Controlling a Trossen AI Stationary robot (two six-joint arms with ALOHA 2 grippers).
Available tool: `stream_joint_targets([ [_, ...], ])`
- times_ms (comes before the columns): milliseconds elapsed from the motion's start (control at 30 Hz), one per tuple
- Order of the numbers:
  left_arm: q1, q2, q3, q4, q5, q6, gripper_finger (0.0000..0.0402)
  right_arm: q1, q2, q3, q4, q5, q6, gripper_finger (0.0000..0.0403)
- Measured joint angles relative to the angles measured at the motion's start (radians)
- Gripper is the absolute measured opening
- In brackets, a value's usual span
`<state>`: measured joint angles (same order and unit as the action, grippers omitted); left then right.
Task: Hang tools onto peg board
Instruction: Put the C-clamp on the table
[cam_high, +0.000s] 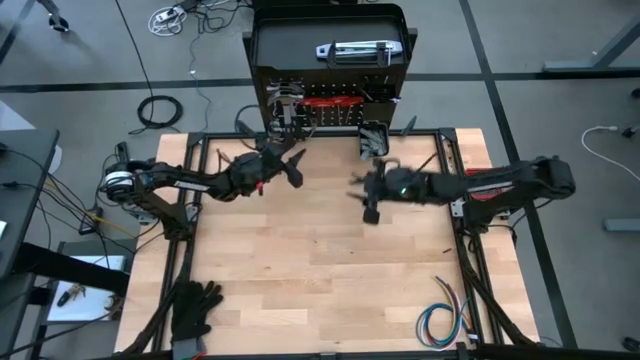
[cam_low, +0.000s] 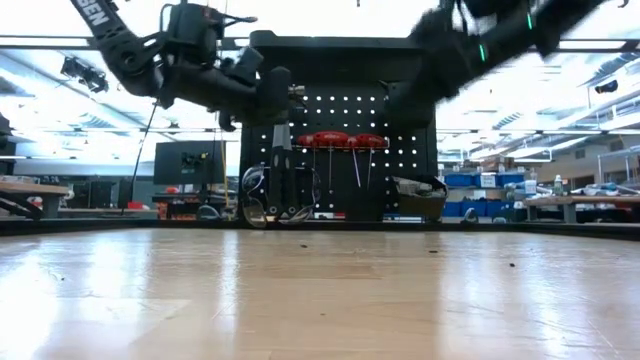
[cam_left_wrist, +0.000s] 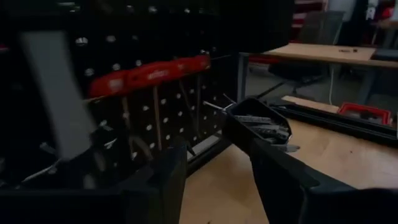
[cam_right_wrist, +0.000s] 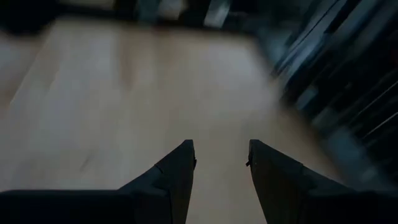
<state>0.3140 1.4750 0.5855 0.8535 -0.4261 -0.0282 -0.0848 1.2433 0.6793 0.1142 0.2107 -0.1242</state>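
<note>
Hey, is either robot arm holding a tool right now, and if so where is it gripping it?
Neither. The right gripper shows an empty gap between open jaws above bare table. The left gripper, near the peg board, is open and empty too.

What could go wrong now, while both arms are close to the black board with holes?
1. The left gripper hangs open right at the upright black perforated peg board; it may knock the hanging red-handled tools.
2. The right gripper, open and empty over bare wood, is near the small black bin and may bump it.
</note>
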Motion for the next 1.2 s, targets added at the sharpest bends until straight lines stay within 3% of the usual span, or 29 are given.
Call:
stream_joint_targets([
  [167,-0.013,0.005,0.033,-0.024,0.01,0.008,0.0174,-0.068,-0.095,0.276,-0.137,0.028,-0.149,0.0161],
  [367,-0.028,0.005,0.033,-0.012,0.019,0.074,0.0174,-0.182,-0.061,0.552,-0.248,-0.097,-0.275,0.0153],
  [733,-0.028,0.005,0.033,-0.024,0.029,0.045,0.0174,-0.399,0.17,0.994,-0.53,-0.109,-0.474,0.0168],
  [967,-0.043,0.005,0.033,-0.114,0.081,-0.026,0.0174,-0.556,0.345,1.314,-0.748,-0.111,-0.516,0.0192],
  [1200,-0.076,0.005,0.032,-0.171,0.081,-0.036,0.0174,-0.635,0.496,1.621,-1.008,-0.175,-0.516,0.0195],
])
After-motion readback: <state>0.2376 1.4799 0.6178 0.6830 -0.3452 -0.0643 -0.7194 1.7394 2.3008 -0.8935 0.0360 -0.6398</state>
